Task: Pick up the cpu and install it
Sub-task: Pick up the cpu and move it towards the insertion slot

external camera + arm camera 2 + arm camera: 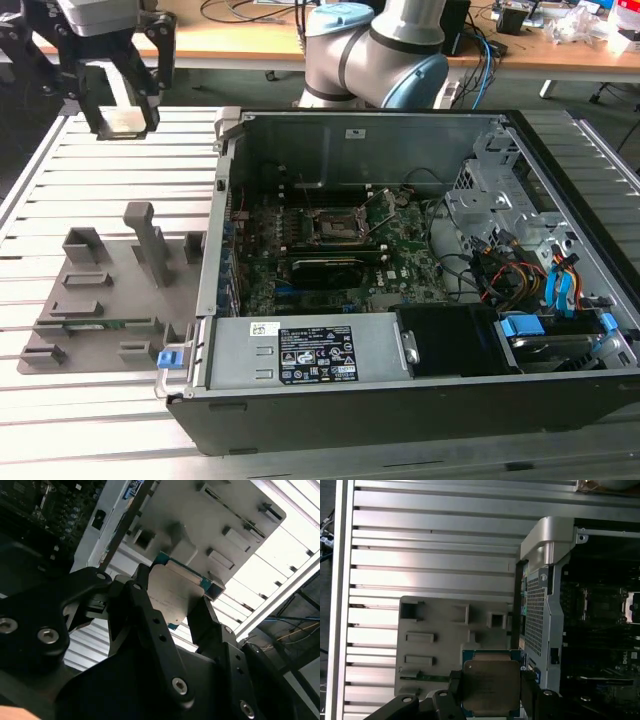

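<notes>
My gripper (120,105) is shut on the cpu (126,122), a small flat square chip with a pale metal top and a green edge. It hangs high above the slatted table at the exterior view's far left, beyond the grey fixture plate (110,290). In both wrist views the black fingers (454,692) clamp two opposite sides of the cpu (490,682) (175,592), with the gripper (492,696) (172,607) over the fixture plate (435,630). The black socket frame (340,228) sits open on the motherboard inside the computer case (300,350), well to the right of the gripper.
The open case has a raised metal wall (222,200) on the side facing the gripper. The fixture plate carries upright posts (148,235) and a thin green circuit strip (105,323). The arm's base (375,55) stands behind the case. Cables and drive bays (540,270) fill the case's right end.
</notes>
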Robot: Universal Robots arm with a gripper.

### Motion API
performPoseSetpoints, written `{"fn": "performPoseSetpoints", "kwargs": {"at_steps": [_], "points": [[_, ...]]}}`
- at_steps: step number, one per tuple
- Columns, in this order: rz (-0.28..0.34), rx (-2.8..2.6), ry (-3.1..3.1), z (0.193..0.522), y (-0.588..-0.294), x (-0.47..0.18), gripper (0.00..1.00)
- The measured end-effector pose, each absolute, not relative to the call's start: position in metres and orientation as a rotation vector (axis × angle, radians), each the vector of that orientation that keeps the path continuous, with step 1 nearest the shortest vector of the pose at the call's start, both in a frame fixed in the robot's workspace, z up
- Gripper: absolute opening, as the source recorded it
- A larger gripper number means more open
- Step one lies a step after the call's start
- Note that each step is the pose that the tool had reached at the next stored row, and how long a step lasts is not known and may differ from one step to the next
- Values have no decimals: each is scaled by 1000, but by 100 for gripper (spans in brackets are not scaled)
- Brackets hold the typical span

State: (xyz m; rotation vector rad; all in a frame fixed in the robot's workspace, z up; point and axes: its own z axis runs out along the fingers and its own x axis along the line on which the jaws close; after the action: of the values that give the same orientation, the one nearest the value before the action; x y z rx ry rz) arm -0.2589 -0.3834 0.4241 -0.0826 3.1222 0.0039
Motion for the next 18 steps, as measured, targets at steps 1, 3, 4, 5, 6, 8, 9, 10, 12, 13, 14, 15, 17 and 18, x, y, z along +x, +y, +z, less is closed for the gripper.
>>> {"fn": "performPoseSetpoints", "kwargs": {"at_steps": [1, 3, 4, 5, 6, 8, 9, 10, 12, 13, 14, 15, 17, 18], "points": [[4, -83, 3122, 424, -383, -255, 55], [4, -83, 3122, 424, -383, -243, 55], [4, -83, 3122, 424, -383, -237, 55], [4, -83, 3123, 424, -383, -233, 55], [4, -83, 3123, 424, -383, -230, 55], [4, -83, 3123, 424, -383, -217, 55], [4, -83, 3123, 424, -383, -213, 55], [4, -83, 3123, 424, -383, -206, 55], [4, -83, 3123, 424, -383, -195, 55], [4, -83, 3123, 424, -383, -192, 55], [4, -83, 3123, 424, -383, -187, 55], [4, -83, 3123, 424, -383, -180, 55], [4, -83, 3123, 424, -383, -166, 55], [4, -83, 3123, 424, -383, -160, 55]]}}
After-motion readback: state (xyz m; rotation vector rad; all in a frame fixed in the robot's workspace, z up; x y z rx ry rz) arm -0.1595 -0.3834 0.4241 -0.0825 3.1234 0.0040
